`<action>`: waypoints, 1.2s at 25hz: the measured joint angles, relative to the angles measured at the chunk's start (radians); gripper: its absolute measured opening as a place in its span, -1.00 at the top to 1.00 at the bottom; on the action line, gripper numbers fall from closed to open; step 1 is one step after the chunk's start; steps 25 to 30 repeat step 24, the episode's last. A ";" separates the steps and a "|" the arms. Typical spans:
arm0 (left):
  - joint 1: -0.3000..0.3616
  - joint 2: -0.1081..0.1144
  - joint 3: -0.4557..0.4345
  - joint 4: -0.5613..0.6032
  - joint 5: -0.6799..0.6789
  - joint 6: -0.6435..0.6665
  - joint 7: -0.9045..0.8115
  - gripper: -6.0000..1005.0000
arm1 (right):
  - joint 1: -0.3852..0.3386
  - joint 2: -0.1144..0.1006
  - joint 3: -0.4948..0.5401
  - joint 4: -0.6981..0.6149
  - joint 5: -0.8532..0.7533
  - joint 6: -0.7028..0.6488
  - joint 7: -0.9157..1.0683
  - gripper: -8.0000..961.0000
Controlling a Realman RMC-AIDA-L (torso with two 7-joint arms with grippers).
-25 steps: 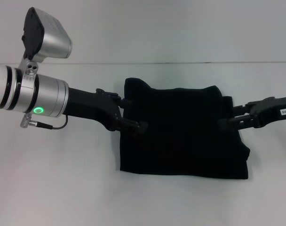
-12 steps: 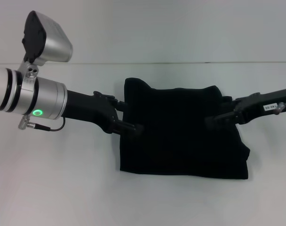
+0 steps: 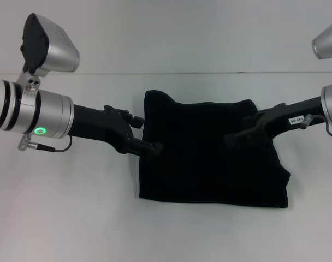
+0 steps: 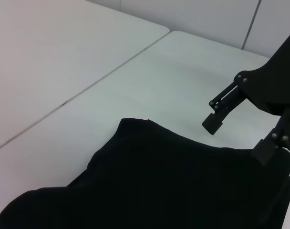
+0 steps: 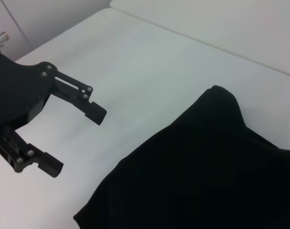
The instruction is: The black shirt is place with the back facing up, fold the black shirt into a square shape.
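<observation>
The black shirt [image 3: 209, 155] lies on the white table as a rough rectangle, with one corner bunched up at its far left. My left gripper [image 3: 148, 135] is at the shirt's left edge, open, with nothing between its fingers; the left wrist view shows the left gripper [image 4: 238, 138] spread above the shirt [image 4: 150, 181]. My right gripper [image 3: 237, 136] hovers over the right part of the shirt, also open and empty. In the right wrist view the right gripper [image 5: 72, 139] shows beside the shirt [image 5: 207, 167].
The white table [image 3: 73, 207] stretches around the shirt on all sides. A seam [image 3: 209, 72] runs across it behind the shirt. Nothing else stands on it.
My right gripper has moved left, from the shirt's right edge in over the cloth. My left arm has drawn back slightly to the left. The shirt lies as before.
</observation>
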State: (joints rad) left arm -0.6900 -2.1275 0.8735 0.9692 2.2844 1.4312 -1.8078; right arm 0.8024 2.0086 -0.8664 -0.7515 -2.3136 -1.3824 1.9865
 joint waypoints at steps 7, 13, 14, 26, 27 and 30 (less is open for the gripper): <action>0.003 0.001 -0.004 0.000 0.009 -0.009 -0.003 -0.74 | 0.007 0.001 -0.001 0.000 0.000 0.010 -0.001 -0.93; 0.003 0.001 -0.004 0.000 0.011 -0.013 -0.004 -0.74 | 0.013 0.002 0.000 0.002 0.001 0.012 -0.002 -0.93; 0.003 0.001 -0.004 0.000 0.011 -0.013 -0.004 -0.74 | 0.014 0.002 0.000 0.001 0.001 0.012 -0.002 -0.93; 0.004 0.003 -0.006 0.000 0.017 -0.016 -0.005 -0.74 | 0.023 0.004 0.000 0.002 0.000 0.014 -0.005 -0.93; 0.004 0.003 -0.006 0.000 0.017 -0.016 -0.005 -0.74 | 0.023 0.004 0.000 0.002 0.000 0.014 -0.005 -0.93; 0.004 0.003 -0.006 0.000 0.017 -0.016 -0.005 -0.74 | 0.023 0.004 0.000 0.002 0.000 0.014 -0.005 -0.93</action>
